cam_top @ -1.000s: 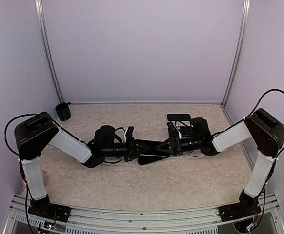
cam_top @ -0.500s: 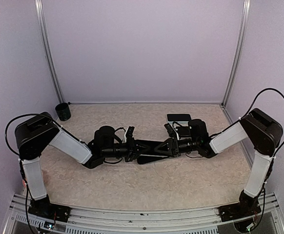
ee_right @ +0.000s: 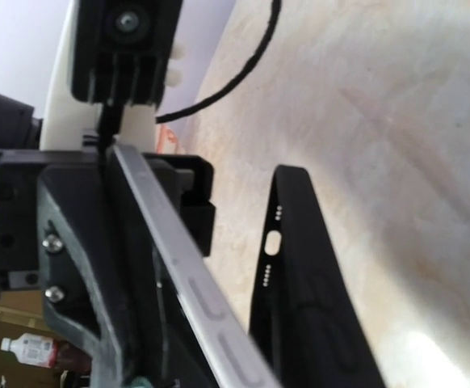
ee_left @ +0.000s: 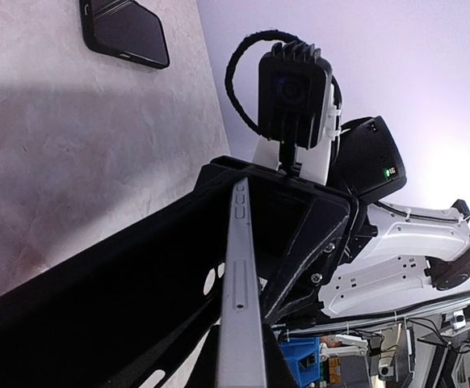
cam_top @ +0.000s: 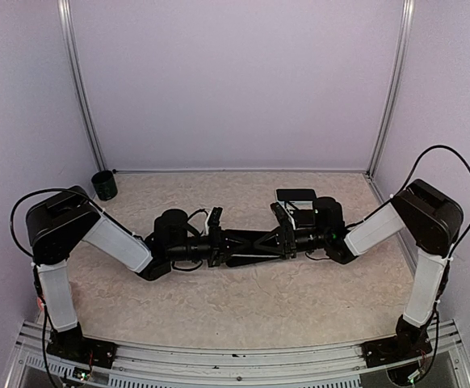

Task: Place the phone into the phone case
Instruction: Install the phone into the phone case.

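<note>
A silver-edged phone point(cam_top: 251, 241) hangs level between my two grippers above the table's middle. My left gripper point(cam_top: 223, 242) is shut on its left end. My right gripper point(cam_top: 279, 240) is part open around the right end, where the black phone case point(cam_top: 245, 259) meets the phone. The case's other end hangs a little apart from the phone. The left wrist view shows the phone's edge point(ee_left: 239, 275) with the case point(ee_left: 114, 299) beside it. The right wrist view shows the phone point(ee_right: 178, 275) and the case's port-hole end point(ee_right: 316, 307) standing off it.
A second flat black case or phone point(cam_top: 296, 195) lies on the table behind the right gripper; it also shows in the left wrist view point(ee_left: 126, 32). A small dark cup point(cam_top: 103, 184) stands at the back left corner. Walls and metal posts enclose the table.
The dark wedge of the case below the phone has narrowed, so its free end has come closer to the phone. The right gripper has shifted slightly left and up.
</note>
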Available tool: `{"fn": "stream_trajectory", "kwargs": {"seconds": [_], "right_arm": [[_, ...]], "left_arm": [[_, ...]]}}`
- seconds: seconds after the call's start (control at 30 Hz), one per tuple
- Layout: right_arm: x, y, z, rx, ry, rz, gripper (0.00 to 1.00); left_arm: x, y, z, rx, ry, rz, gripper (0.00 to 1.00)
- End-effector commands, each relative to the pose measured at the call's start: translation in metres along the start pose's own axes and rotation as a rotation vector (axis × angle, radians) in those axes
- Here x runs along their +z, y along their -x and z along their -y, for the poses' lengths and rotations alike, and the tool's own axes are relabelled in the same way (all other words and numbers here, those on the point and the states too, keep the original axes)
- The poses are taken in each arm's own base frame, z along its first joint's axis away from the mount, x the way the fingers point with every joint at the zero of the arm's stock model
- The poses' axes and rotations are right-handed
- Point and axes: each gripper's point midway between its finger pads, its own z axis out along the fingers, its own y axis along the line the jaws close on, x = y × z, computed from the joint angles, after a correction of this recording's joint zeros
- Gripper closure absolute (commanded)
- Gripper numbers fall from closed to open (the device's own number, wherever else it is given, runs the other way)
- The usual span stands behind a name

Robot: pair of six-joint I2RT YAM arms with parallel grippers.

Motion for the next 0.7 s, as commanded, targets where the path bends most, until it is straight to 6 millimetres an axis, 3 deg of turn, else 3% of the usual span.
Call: {"fn": "stream_trajectory", "kwargs": {"seconds": [0.0,0.33,0.67], "right_arm": [[0.015,-0.002,-0.047,-0.138,0.173,-0.042,0.55],[0.013,0.0,-0.061,-0.139,0.237,-0.035,0.56],[0.011,-0.002,-0.065,-0.131,0.272,-0.035,0.72]], "left_arm": [[0.006,-0.009,0.012,0.008,-0.058,-0.033,1.0],[0.005,-0.011,0.007,-0.003,-0.05,-0.038,1.0],[0.005,-0.011,0.006,-0.006,-0.048,-0.038,1.0]]}}
